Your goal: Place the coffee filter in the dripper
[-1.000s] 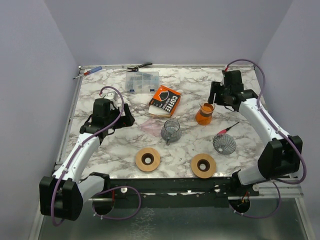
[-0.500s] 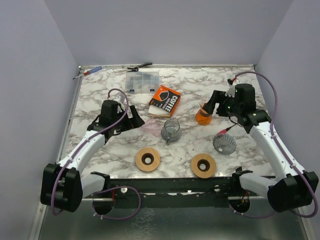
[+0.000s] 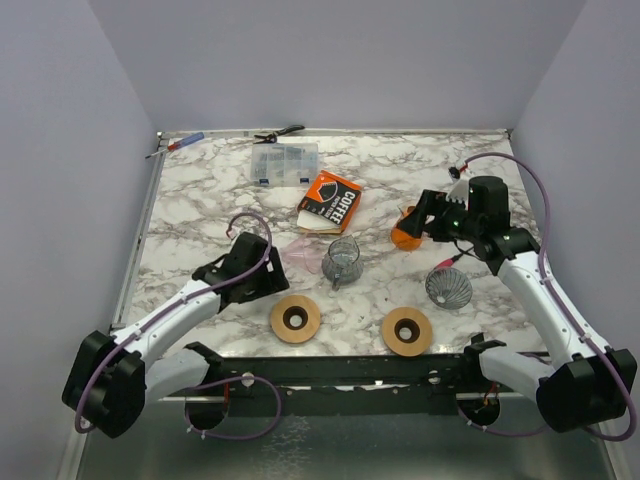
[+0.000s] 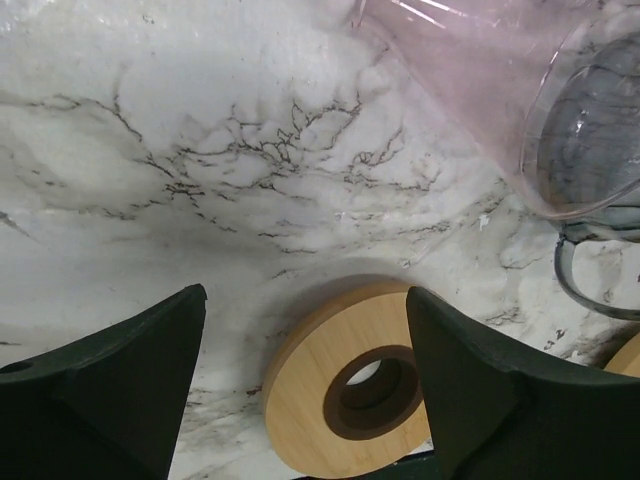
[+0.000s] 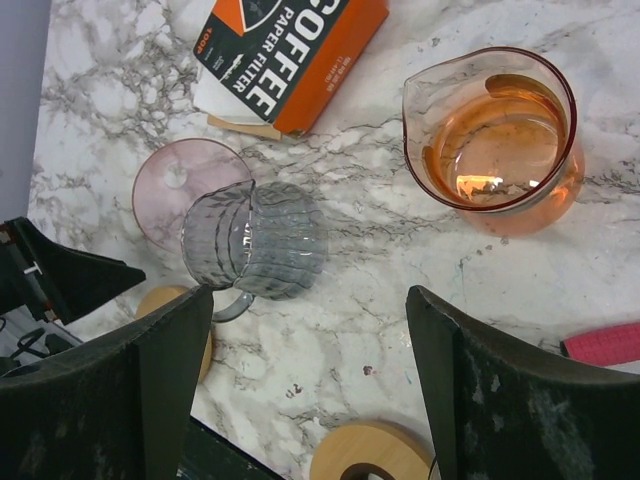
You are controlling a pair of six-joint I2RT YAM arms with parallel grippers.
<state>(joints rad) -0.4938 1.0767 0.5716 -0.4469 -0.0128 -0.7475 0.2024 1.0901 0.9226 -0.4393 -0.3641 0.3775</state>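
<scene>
The jaws stand wide apart above the marble worktop (image 5: pixel 400 250). Ahead between them sit a grey glass dripper (image 5: pixel 268 240) and the coffee filter box (image 5: pixel 290 50); an amber server (image 5: pixel 495 135) stands beyond the right-hand jaw.

Top cam, taking the middle of my marble table (image 3: pixel 200 190) as the clock hub. The ribbed glass dripper (image 3: pixel 343 258) sits right at the centre, and a pink plastic cone (image 3: pixel 298 252) lies up against it at its 9. The orange coffee filter box (image 3: pixel 330 200) is just off centre toward 12. At 11 there's a clear compartment box (image 3: pixel 285 163), with pliers (image 3: pixel 278 132) behind it on the far edge, and a screwdriver (image 3: pixel 175 145) is out in the 10 corner. Orange glass jug (image 3: pixel 408 230) at 3, wire mesh basket (image 3: pixel 449 287) at 4. Near edge: wooden ring (image 3: pixel 296 319) at 7, second wooden ring (image 3: pixel 407 330) at 5
</scene>
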